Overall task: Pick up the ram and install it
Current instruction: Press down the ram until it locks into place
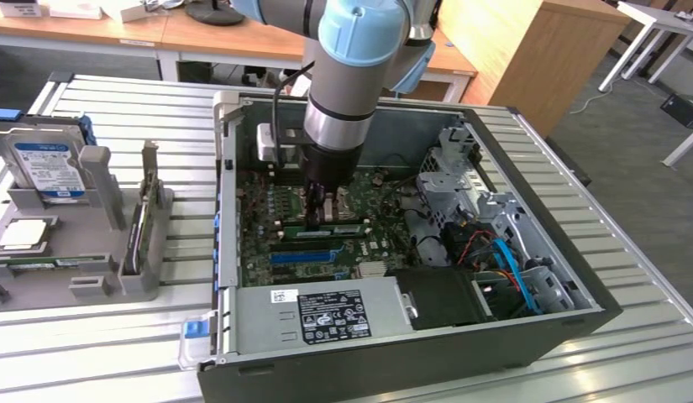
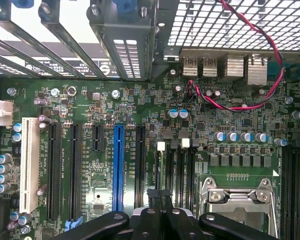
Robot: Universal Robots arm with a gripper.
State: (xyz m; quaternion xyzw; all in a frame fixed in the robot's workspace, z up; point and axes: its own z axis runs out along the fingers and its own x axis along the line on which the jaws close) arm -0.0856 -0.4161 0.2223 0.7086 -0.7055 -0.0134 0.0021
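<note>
A grey and blue arm reaches into an open black PC case (image 1: pixel 436 353). Its closed gripper (image 1: pixel 316 220) presses on the ram (image 1: pixel 323 227), a thin green stick lying in a slot mid-motherboard (image 2: pixel 155 107). The wrist view shows one blue slot (image 2: pixel 118 167), one white slot (image 2: pixel 29 165), and closed black fingertips (image 2: pixel 155 197)

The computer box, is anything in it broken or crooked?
Nothing stands out. The computer box lies open on the table with its green board flat inside, slots straight and wires tucked at the side. The robot's fingers are shut just above the board, by the memory slots.
</note>
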